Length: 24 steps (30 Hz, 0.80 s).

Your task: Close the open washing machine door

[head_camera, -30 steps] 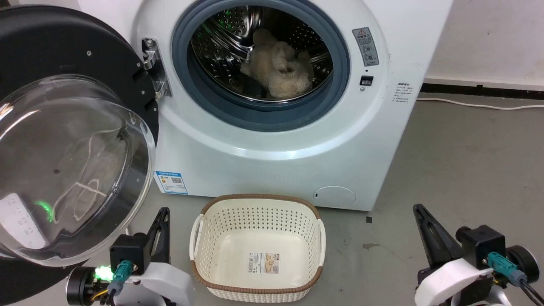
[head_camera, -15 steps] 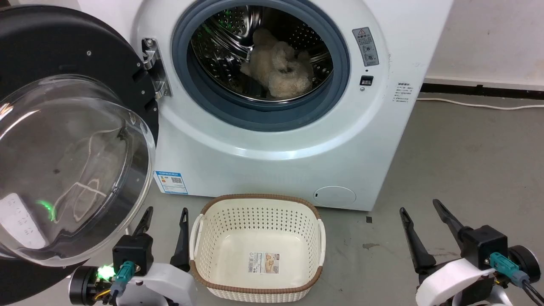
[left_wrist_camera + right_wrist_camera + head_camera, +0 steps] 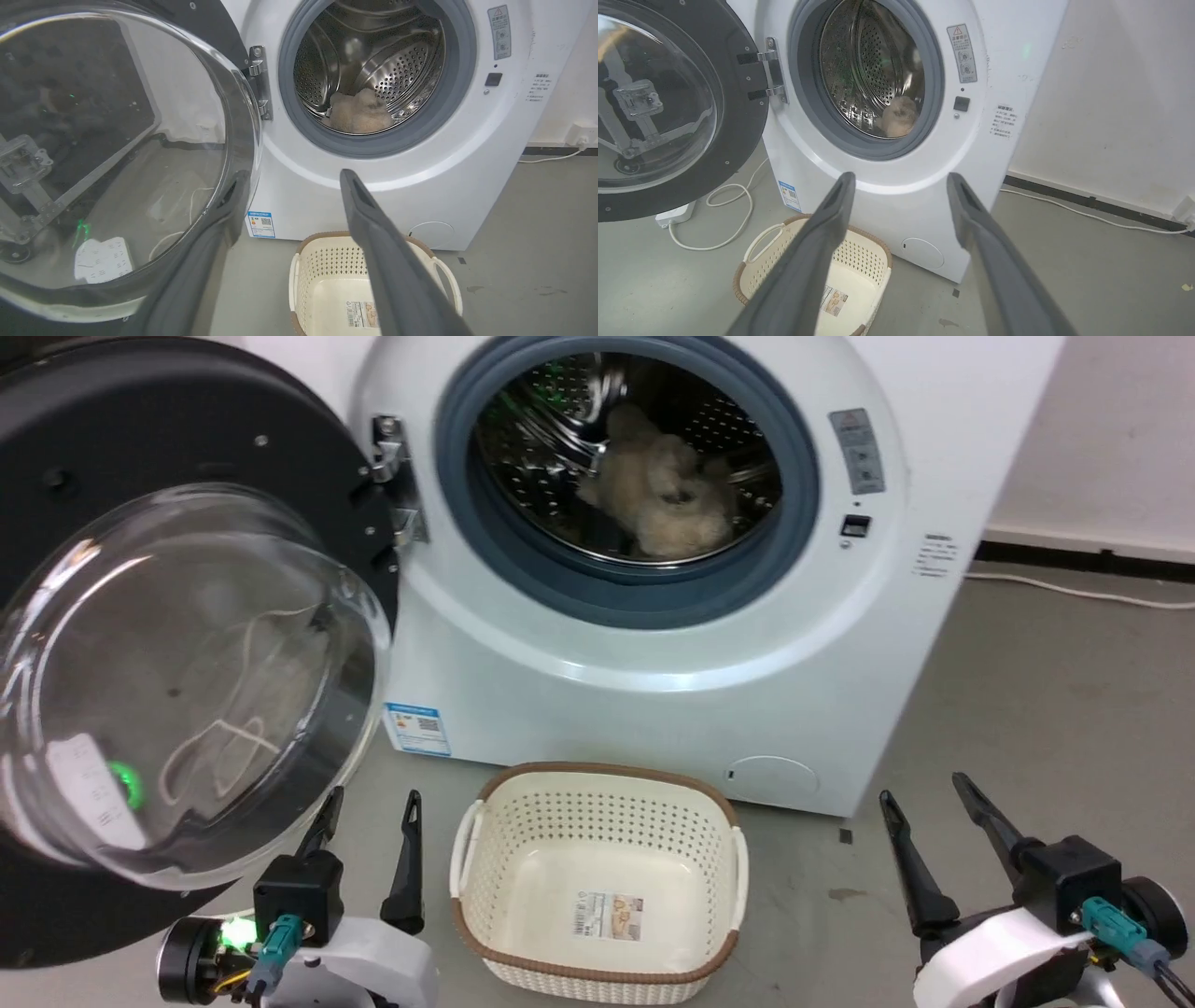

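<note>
The washing machine door (image 3: 187, 663) hangs swung wide open at the left, its black rim and bulging glass window facing me, its hinge (image 3: 392, 476) on the white washing machine (image 3: 653, 709). My left gripper (image 3: 373, 795) stands open low beside the door's lower edge, empty. In the left wrist view the door (image 3: 117, 154) is close on the left, and one finger (image 3: 224, 219) overlaps its rim; I cannot tell if they touch. My right gripper (image 3: 922, 786) stands open and empty at the lower right, apart from the machine (image 3: 901, 205).
A cream perforated basket (image 3: 597, 784) with a brown rim stands on the floor before the machine, between my grippers. A beige fluffy item (image 3: 663, 490) lies in the steel drum. A white cable (image 3: 1074, 588) runs along the wall; a power strip (image 3: 672, 212) lies under the door.
Both grippers went from shut to open. The head camera has shifted, so the whole picture sits further right. The door has not swung.
</note>
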Tool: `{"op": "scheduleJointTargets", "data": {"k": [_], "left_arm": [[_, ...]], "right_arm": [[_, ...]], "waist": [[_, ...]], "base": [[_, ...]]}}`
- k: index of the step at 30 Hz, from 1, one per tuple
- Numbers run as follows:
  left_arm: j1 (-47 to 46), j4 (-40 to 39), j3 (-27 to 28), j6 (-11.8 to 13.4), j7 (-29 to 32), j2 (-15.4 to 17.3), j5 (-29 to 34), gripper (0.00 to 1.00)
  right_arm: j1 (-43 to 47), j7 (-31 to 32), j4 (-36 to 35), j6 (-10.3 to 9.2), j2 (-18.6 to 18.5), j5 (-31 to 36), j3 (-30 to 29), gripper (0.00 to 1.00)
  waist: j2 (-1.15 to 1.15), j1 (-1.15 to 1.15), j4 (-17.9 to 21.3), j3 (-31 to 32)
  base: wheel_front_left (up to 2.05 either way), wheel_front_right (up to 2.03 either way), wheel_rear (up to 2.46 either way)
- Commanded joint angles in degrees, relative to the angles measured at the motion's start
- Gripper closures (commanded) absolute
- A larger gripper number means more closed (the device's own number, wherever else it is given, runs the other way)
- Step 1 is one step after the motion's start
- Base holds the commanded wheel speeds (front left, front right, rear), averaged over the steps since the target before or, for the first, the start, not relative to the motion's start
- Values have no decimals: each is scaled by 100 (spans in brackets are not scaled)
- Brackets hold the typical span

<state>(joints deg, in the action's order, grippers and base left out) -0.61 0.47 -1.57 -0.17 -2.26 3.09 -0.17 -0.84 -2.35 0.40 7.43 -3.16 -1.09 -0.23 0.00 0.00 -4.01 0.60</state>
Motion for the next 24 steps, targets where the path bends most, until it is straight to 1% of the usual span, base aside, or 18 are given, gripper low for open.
{"op": "scheduleJointTargets", "data": {"k": [1,4,15,24], "left_arm": [[41,5,-22,10,-58,31,-6,0],[84,-39,-22,45,-118,54,-16,0],[263,-257,-27,205,-250,48,-24,0],[367,-331,-116,286,-357,46,-13,0]], "right_arm": [[119,-50,-13,1,-9,-58,5,0],[95,-110,6,1,-34,-47,97,0],[-113,-241,138,2,-189,-170,499,0],[-130,-349,196,2,-286,-272,634,0]], "waist": [[0,0,-66,15],[0,0,-247,-2],[0,0,-556,-68],[0,0,-766,-63]], "base": [[0,0,0],[0,0,0],[-6,-6,-6],[-17,-17,-17]]}}
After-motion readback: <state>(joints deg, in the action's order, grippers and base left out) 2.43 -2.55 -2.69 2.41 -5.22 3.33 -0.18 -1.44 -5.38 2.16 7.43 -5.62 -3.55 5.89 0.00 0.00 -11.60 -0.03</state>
